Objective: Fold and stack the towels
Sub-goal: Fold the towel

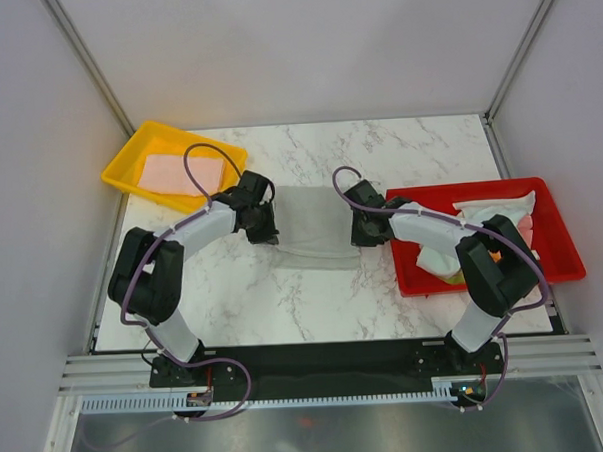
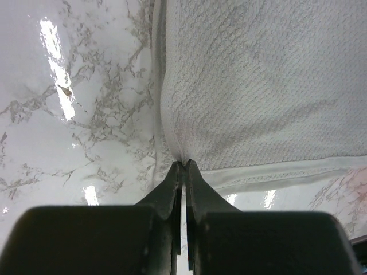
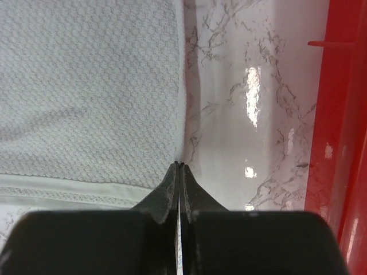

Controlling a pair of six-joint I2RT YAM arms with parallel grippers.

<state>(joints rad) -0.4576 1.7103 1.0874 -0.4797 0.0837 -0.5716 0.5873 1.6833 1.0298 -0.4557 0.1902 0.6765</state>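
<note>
I have the left end effector (image 2: 184, 163) and right end effector (image 3: 180, 165) shut on thin hems at 9 and 3 o'clock of the grey towel (image 1: 317, 225), and either shallow bite could slip.

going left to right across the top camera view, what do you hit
yellow tray → left gripper → grey towel → right gripper → red tray

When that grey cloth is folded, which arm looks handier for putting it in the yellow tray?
Left: the left claw pinches the grey waffle-weave towel near the yellow plastic tray holding a pink towel.
</note>
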